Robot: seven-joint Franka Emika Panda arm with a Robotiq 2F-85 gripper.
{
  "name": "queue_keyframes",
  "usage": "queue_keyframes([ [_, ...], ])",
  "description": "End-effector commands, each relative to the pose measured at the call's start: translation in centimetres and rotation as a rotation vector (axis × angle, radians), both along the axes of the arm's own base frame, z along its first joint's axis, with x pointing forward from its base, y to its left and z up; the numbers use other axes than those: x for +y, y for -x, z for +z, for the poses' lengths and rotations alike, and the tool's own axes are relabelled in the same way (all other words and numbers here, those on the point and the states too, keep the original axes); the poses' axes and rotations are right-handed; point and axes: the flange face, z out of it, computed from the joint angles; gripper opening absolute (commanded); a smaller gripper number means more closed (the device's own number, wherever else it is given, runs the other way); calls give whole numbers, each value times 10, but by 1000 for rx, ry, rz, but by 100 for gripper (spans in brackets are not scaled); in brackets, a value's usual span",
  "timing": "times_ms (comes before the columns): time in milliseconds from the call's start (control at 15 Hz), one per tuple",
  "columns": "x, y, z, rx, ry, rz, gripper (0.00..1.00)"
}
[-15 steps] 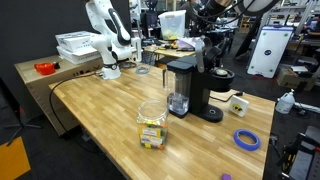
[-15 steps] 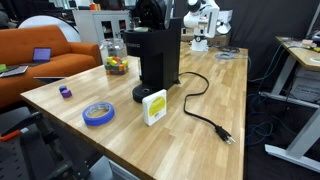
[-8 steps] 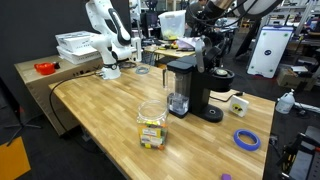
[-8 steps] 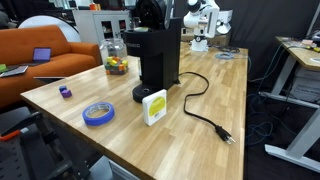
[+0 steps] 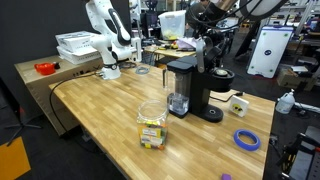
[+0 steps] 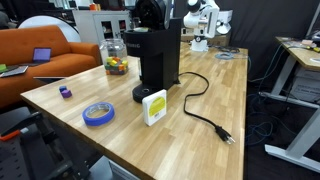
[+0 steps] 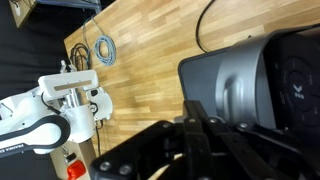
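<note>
your tool (image 7: 197, 112): jaws pinched shut, nothing in them. sits just above top of coffee maker (image 7: 262, 80), which stands mid counter (image 5: 95, 105) near candy jar (image 5: 152, 124). contact w/ lid: can't tell. progress, my read: approach done, push on lid prob the step in hand; lid looks up. left: power cord (image 6: 205, 112) lies loose on counter, plug free.
</note>
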Motion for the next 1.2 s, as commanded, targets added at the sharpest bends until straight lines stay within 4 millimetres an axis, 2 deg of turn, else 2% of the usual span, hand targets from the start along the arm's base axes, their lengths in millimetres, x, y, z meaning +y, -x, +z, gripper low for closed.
queue_keyframes([
  [0, 1, 12, 2, 16, 23, 4, 0],
  [533, 3, 31, 1, 35, 19, -8, 0],
  [1133, 10, 78, -14, 63, -9, -89, 0],
])
